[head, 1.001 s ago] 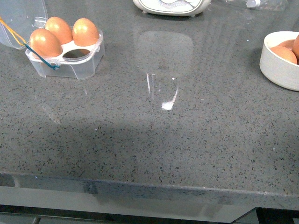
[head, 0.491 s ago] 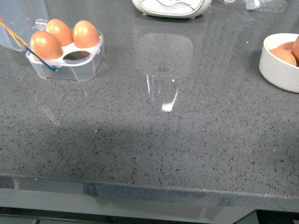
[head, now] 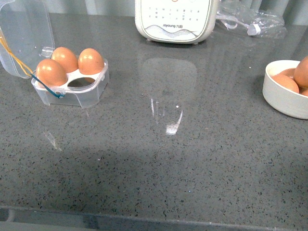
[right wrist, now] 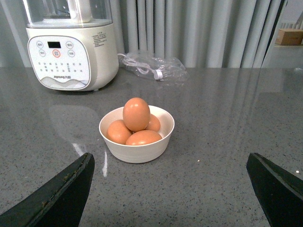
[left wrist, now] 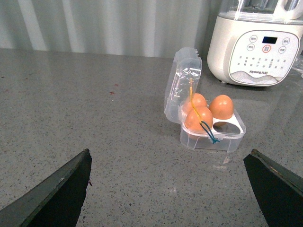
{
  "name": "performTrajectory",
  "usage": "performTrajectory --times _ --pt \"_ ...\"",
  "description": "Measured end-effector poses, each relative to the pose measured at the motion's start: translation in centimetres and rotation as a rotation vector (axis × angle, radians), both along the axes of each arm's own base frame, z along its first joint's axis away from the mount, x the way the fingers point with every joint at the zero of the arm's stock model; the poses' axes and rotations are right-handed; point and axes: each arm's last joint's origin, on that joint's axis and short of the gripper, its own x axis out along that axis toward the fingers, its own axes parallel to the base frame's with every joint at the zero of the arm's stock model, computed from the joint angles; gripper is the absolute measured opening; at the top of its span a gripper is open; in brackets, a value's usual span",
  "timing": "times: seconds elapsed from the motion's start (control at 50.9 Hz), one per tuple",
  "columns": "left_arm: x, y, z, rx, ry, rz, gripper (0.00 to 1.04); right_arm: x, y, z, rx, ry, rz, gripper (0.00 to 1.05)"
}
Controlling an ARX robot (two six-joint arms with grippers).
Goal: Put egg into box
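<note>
The box (head: 72, 95) stands at the counter's far left with its clear lid (head: 24, 33) hinged open. Three brown eggs (head: 51, 72) fill three cups and the near-right cup (head: 81, 83) is empty. In the left wrist view the box (left wrist: 213, 137) lies well ahead of my open left gripper (left wrist: 168, 189), which holds nothing. Several more eggs sit in a cream bowl (right wrist: 137, 149); the topmost egg (right wrist: 136, 114) rests on the others. My right gripper (right wrist: 170, 189) is open and empty, a short way back from the bowl. Neither arm shows in the front view.
A white kitchen appliance (head: 175, 19) stands at the back centre, with a clear plastic bag of cable (head: 250, 21) to its right. The bowl (head: 284, 101) is at the right edge of the front view. The counter's front edge (head: 144, 219) runs along the bottom.
The front view has tilted upward, so more of the appliance and the box's lid shows. Nothing on the counter has moved.
</note>
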Motion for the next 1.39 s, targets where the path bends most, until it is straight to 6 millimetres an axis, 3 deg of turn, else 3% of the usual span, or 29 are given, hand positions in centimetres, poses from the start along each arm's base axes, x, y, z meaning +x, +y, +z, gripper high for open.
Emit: performTrajectory --times 0.648,0.746,0.942,1.394 --pt "0.0 0.0 0.0 0.0 0.0 0.0 0.98 0.0 0.0 0.0 0.0 0.0 0.0 0.97" --pt "0.0 0.0 0.0 0.0 0.0 0.0 0.98 0.2 -0.2 0.1 0.087 0.243 -0.187 0.97" --pt "0.0 0.0 0.0 0.0 0.0 0.0 0.98 2.6 -1.7 0.7 0.15 0.321 -0.215 0.97" --pt "0.0 0.0 0.0 0.0 0.0 0.0 0.98 9.4 -3.9 2.2 -0.038 0.312 -0.017 0.97"
